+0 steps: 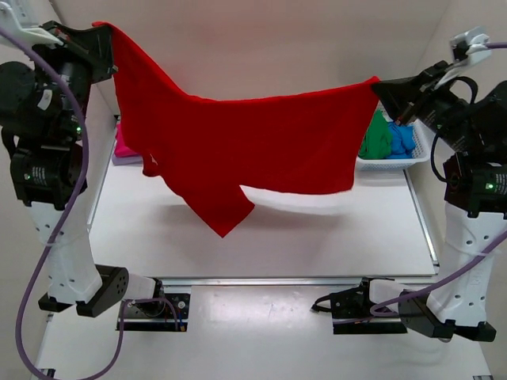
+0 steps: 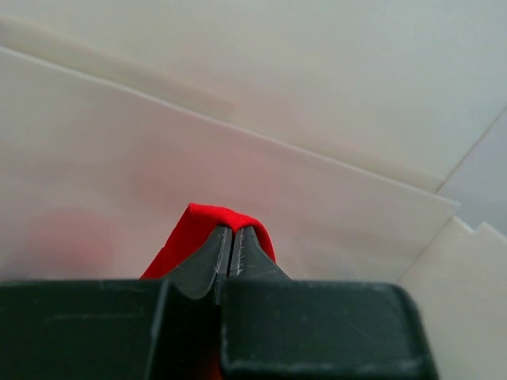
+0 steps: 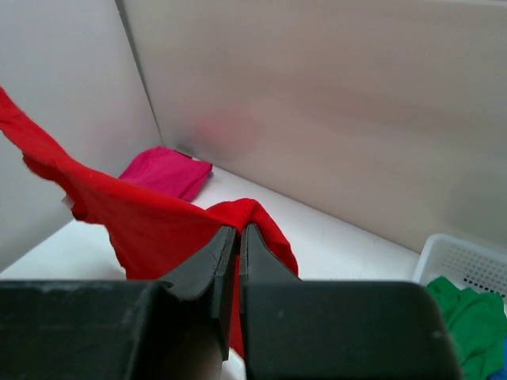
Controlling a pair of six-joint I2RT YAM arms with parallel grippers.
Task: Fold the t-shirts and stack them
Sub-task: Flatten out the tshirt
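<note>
Your left end effector (image 1: 107, 39) at upper left and right end effector (image 1: 383, 87) at right clench the red t-shirt (image 1: 238, 150). It hangs spread above the tabletop (image 1: 317, 237).

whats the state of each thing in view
red t-shirt, unfolded, hanging in the air between both pincers
left pincer, shut on red t-shirt
right pincer, shut on red t-shirt
pink t-shirt, folded, lying on table
green t-shirt, crumpled in basket
blue t-shirt, crumpled in basket
</note>
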